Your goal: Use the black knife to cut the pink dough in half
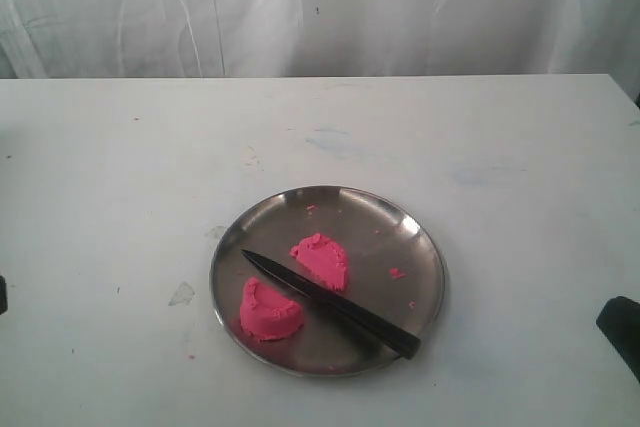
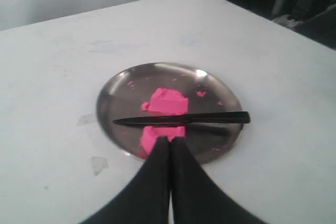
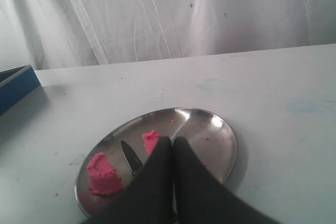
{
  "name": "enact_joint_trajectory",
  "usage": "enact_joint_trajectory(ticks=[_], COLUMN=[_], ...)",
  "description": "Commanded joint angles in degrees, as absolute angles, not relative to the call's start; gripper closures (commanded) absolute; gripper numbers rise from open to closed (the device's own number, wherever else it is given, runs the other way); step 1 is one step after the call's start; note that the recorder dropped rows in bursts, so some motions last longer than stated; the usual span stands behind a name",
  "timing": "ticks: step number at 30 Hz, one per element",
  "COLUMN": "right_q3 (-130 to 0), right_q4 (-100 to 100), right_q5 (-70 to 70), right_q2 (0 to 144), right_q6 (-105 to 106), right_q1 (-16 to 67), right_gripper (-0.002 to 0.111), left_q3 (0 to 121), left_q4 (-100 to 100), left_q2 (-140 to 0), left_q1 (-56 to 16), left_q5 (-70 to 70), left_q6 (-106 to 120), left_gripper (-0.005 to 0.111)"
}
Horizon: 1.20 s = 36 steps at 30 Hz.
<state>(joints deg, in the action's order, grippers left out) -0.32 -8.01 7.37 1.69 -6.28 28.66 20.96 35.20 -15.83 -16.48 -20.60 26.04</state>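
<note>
Pink dough in two pieces on steel plate; black knife between them. Left gripper, right gripper: jaws together, holding nothing.

No text, label, brand, number or sign can be read in any view: the round steel plate, the two bright pink dough pieces lying on that plate, the slim black knife lying between them on that plate, and the white table under the plate all show plain, unmarked surfaces
</note>
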Motion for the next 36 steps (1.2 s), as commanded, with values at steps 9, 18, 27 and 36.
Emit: enact_joint_trajectory(ticks=[9,18,27,36], right_q3=[0.0,0.0,0.0,0.0], right_q4=[-8.0,-8.0,-8.0,-8.0], right_q5=[7.3,7.3,7.3,7.3], right_q2=[1.4,1.4,1.4,1.4], right_q6=[-6.3,-6.3,-6.3,-6.3], right_q1=[28.4,28.4,28.4,28.4], right_gripper=[0.108,0.108,0.108,0.108], left_q3=[7.4,0.4,0.0,0.0], left_q4=[8.7,8.7,10.0,10.1], left_q2=[-7.1,-0.1,0.0,0.0], left_q1=[-16.7,-16.7,-16.7,-16.7], left_q5=[-8.9,-3.8,-3.4,-4.4], left_q6=[-5.5,-4.0,-2.4,-1.1], left_gripper=[0.107,0.107,0.107,0.107])
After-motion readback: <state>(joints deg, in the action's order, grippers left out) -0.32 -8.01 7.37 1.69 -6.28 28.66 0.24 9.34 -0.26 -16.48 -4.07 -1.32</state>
